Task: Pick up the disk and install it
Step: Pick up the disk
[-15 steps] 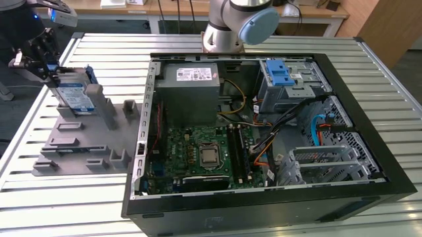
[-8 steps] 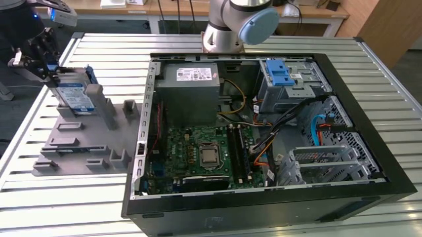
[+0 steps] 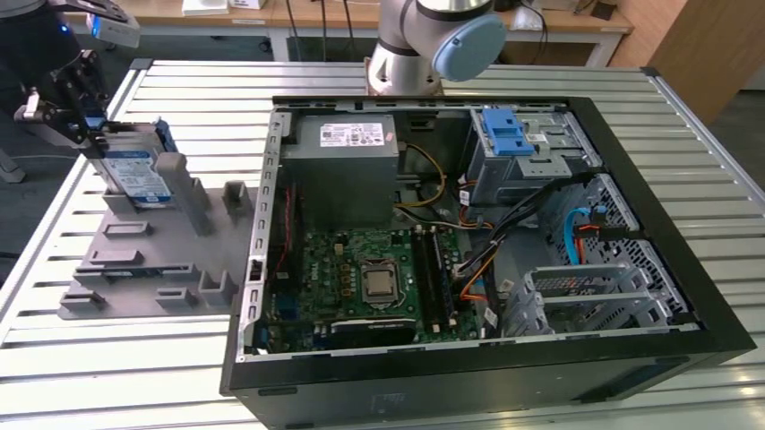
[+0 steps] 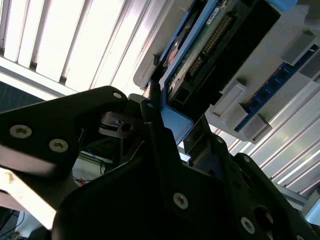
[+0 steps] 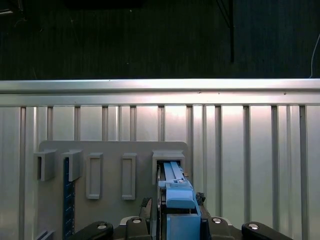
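The disk (image 3: 129,175) stands on edge in a slot of the grey holder (image 3: 143,269) in the exterior view. It is directly under the gripper (image 3: 90,134), which sits over its upper edge. I judge this to be the pick-up step: the disk is not yet out of its slot and installing has not begun. The open computer case (image 3: 478,381) lies well apart from the gripper. Inside it, on the side away from the tool, is the silver cage (image 3: 526,166) with the blue latch (image 3: 508,134); what the cage holds I cannot tell.

In the second wrist view the gripper (image 4: 172,120) straddles the blue-framed edge of the disk (image 4: 200,55). Whether it is clamped or slack I cannot tell.

In the first wrist view the disk (image 5: 175,192) sits in the grey holder's (image 5: 112,147) slot just ahead of the gripper (image 5: 172,210). The two slots nearest it look empty. A lift from here would call for a sure hold and a straight pull along the slot, without tilt, lest the frame bind.
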{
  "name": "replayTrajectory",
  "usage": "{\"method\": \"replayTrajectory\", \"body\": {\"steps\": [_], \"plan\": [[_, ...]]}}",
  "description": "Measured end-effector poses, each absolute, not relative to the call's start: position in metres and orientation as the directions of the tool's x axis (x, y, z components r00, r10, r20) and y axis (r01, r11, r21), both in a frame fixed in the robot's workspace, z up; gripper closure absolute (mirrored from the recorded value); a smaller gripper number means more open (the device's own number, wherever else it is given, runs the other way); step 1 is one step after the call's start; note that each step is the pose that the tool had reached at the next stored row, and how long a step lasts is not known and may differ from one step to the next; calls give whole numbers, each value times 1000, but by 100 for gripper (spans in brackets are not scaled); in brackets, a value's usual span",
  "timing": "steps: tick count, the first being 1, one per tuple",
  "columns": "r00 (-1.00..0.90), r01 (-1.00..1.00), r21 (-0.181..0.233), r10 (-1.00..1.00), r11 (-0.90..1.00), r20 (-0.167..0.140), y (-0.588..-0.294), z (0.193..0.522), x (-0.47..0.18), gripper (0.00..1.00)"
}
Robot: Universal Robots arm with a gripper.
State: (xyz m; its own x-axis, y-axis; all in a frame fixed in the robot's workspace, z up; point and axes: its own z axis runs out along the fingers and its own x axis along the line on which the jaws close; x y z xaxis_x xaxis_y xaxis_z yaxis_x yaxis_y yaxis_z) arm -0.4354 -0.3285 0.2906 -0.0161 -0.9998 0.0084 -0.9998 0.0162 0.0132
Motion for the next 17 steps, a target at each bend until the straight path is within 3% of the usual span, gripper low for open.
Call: {"method": "replayTrajectory", "body": {"steps": [4, 5, 17], "plan": [[-16, -1000, 13, -1000, 16, 8, -329, 291, -435, 57], [-16, -1000, 13, -1000, 16, 8, -329, 291, -435, 64], [-16, -1000, 13, -1000, 16, 8, -329, 292, -435, 64]]}}
